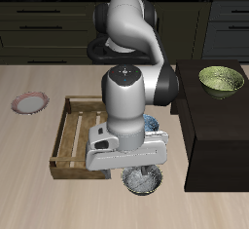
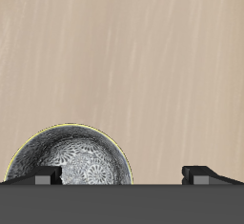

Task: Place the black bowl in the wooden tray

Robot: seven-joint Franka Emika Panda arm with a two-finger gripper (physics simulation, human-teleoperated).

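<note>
blocking part of wooden tray (image 1: 70, 135): arm (image 1: 131, 92)

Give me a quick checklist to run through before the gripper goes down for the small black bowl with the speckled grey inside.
1. Target found: the small round black bowl with the mottled silvery inside sits on the table near its front edge. Ok.
2. Gripper above the bowl: it hangs just over it. Ok.
3. Fingers astride the rim: in the wrist view one fingertip lies over the bowl, the other over bare table. The rim is between them. Ok.
4. Jaws apart: wide gap between fingertips. Ok.
5. Rectangular light-brown wooden tray free: the arm hides part of it. Cannot tell.
</note>
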